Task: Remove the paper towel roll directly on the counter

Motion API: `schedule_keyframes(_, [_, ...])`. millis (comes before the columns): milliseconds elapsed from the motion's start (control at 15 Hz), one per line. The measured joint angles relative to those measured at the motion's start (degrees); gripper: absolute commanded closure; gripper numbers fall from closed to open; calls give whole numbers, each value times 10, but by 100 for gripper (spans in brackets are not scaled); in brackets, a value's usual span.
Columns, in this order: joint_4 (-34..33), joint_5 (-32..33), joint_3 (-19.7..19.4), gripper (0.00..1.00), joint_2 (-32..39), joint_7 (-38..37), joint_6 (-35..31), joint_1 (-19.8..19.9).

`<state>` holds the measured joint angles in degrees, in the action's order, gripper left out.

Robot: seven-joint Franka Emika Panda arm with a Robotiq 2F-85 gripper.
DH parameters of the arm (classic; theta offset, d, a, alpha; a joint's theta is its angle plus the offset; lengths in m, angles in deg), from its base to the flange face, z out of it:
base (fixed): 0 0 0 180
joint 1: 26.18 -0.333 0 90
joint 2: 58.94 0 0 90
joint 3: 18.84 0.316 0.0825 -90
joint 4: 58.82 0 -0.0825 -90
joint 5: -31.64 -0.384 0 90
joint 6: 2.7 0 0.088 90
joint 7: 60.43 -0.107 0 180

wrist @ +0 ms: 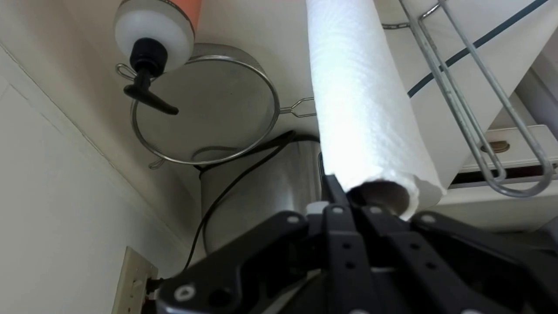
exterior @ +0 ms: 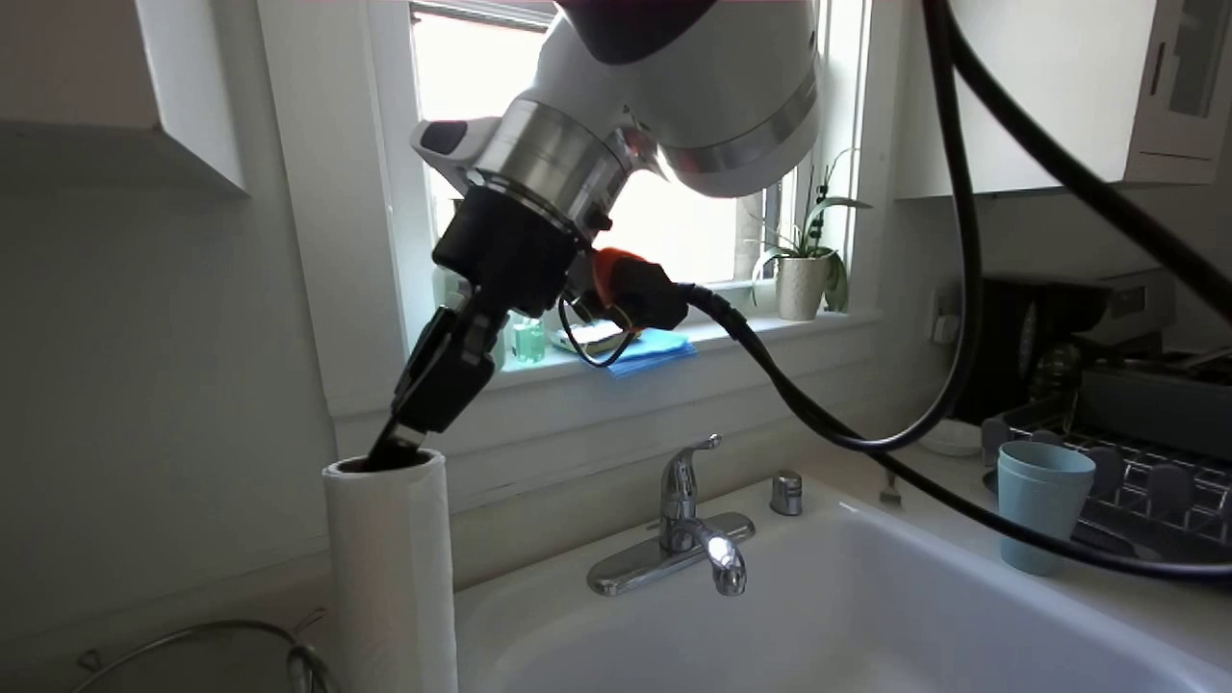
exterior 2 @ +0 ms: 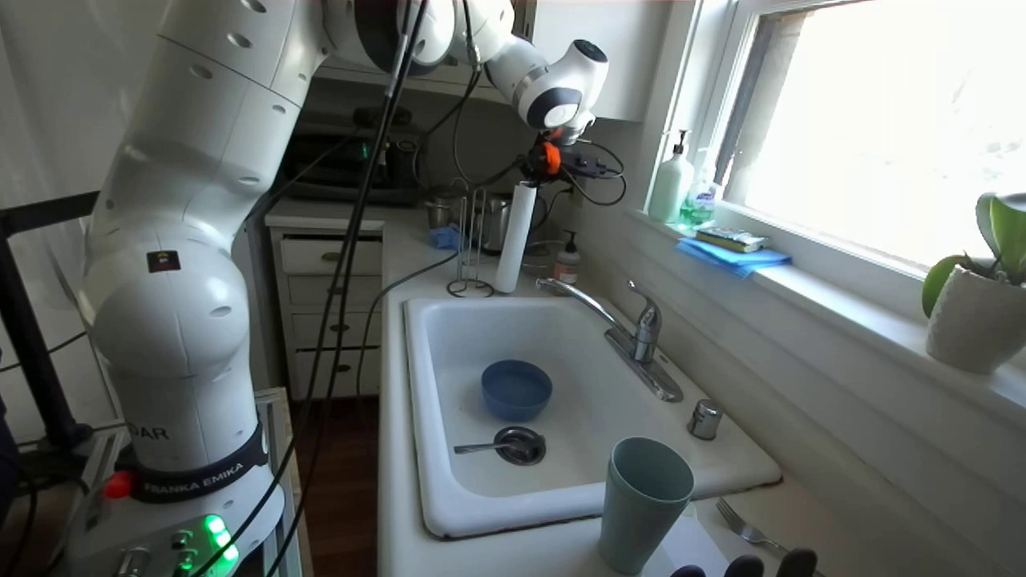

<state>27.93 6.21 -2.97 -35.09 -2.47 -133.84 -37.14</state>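
The white paper towel roll (exterior: 393, 577) stands nearly upright with a slight tilt. In an exterior view, its lower end (exterior 2: 508, 280) is at counter height beside the wire holder; I cannot tell whether it touches the counter (exterior 2: 397, 481). My gripper (exterior: 397, 449) comes down at a slant onto the roll's top rim. In the wrist view, the gripper (wrist: 347, 194) has one finger outside the roll (wrist: 364, 100) and the other inside its dark core, pinching the roll's wall. The inner fingertip is hidden in the core.
The wire holder (wrist: 451, 94) stands close beside the roll. A strainer (wrist: 209, 104), a soap bottle (wrist: 159, 37) and a steel pot (wrist: 266, 196) are near it. The sink (exterior 2: 449, 344), faucet (exterior 2: 641, 336) and a cup (exterior 2: 641, 513) lie farther along. Cables hang from the arm.
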Motion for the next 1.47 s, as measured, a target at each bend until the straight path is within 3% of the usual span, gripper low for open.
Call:
schedule_keyframes(200, [0,0,2,99,2,0,0,3])
schedule_keyframes(267, [0,0,2,93,2,1,0,3])
schedule_keyframes(333, [0,0,2,71,3,1,0,4])
schedule_keyframes(467, [0,0,2,68,3,1,0,5])
schedule_keyframes(1133, [0,0,7,2,-3,1,-5,13])
schedule_keyframes(1467, [0,0,7,0,-17,1,-5,17])
